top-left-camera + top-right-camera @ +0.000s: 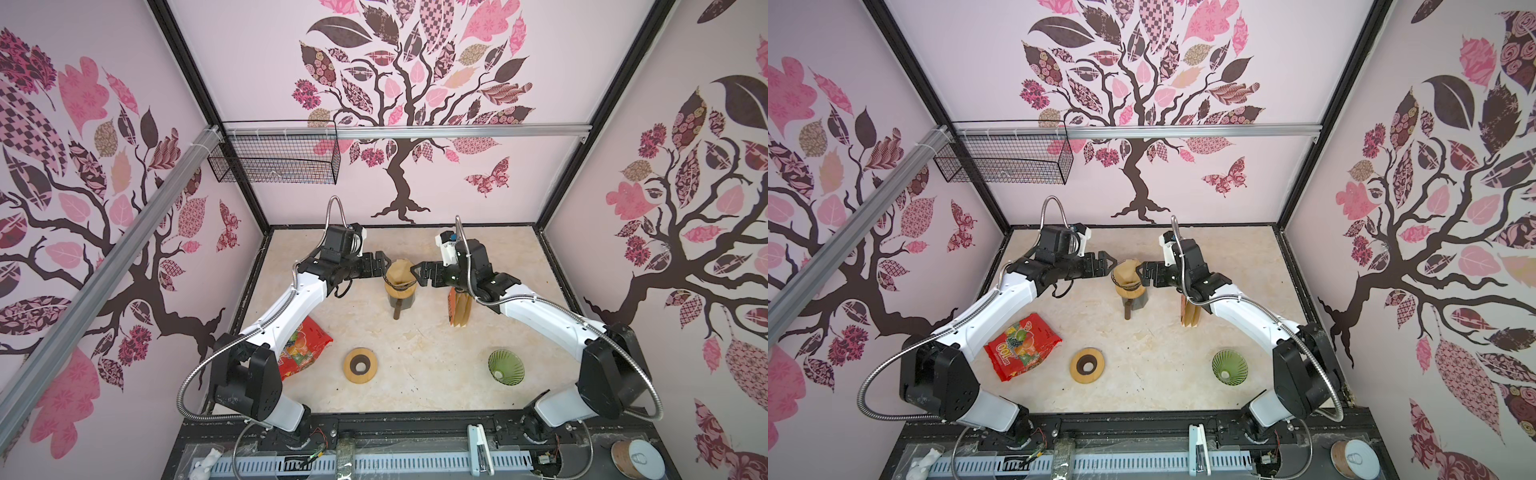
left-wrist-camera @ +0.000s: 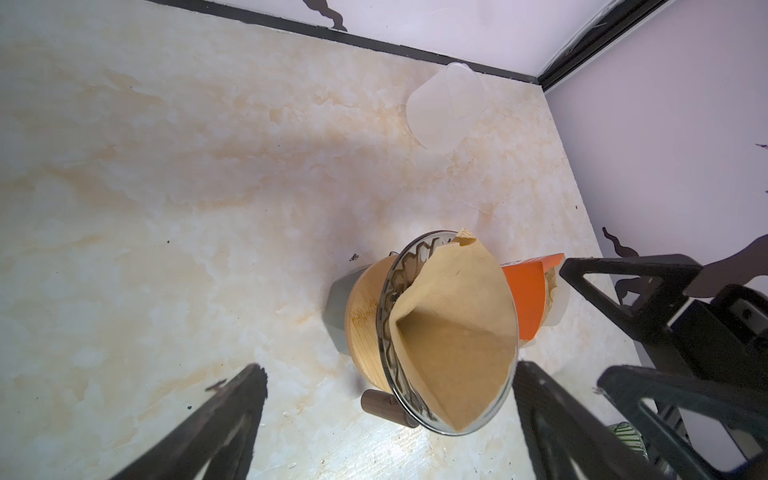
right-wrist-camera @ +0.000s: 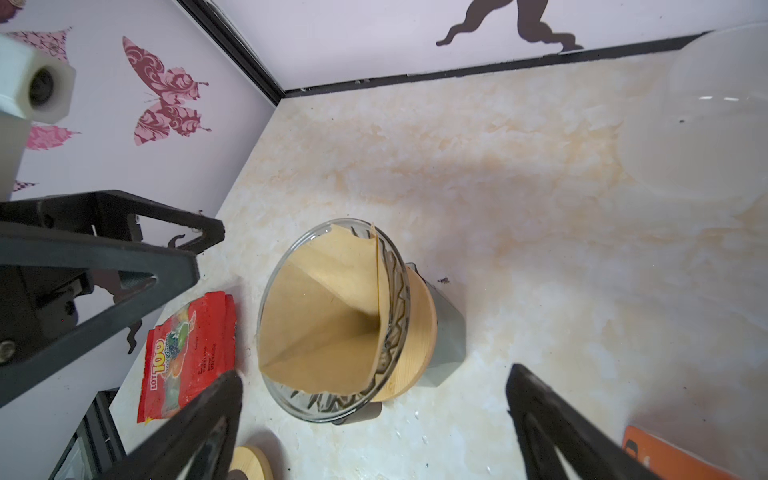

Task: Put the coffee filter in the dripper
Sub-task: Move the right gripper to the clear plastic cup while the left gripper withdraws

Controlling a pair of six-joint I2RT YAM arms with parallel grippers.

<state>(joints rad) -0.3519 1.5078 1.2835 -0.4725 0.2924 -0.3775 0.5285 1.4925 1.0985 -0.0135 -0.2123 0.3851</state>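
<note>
The brown paper coffee filter (image 1: pixel 400 270) sits opened as a cone inside the glass dripper (image 1: pixel 398 286), which rests by its wooden collar on a grey pot with a wooden handle. Both top views show it mid-table toward the back (image 1: pixel 1128 272). My left gripper (image 1: pixel 384 266) hovers open just left of the filter and holds nothing. On the other side my right gripper (image 1: pixel 417 272) is open and empty too. The left wrist view shows the filter (image 2: pixel 453 332) lining the dripper (image 2: pixel 388 299) between my spread fingers (image 2: pixel 388 370). It appears likewise in the right wrist view (image 3: pixel 328 324).
A red snack bag (image 1: pixel 305 345) lies front left, beside a wooden ring (image 1: pixel 360 365). A green dripper (image 1: pixel 505 365) stands front right. An orange filter pack (image 1: pixel 459 309) stands under my right arm. A clear lid (image 2: pixel 446 108) lies near the back wall. A wire basket (image 1: pixel 274 153) hangs above.
</note>
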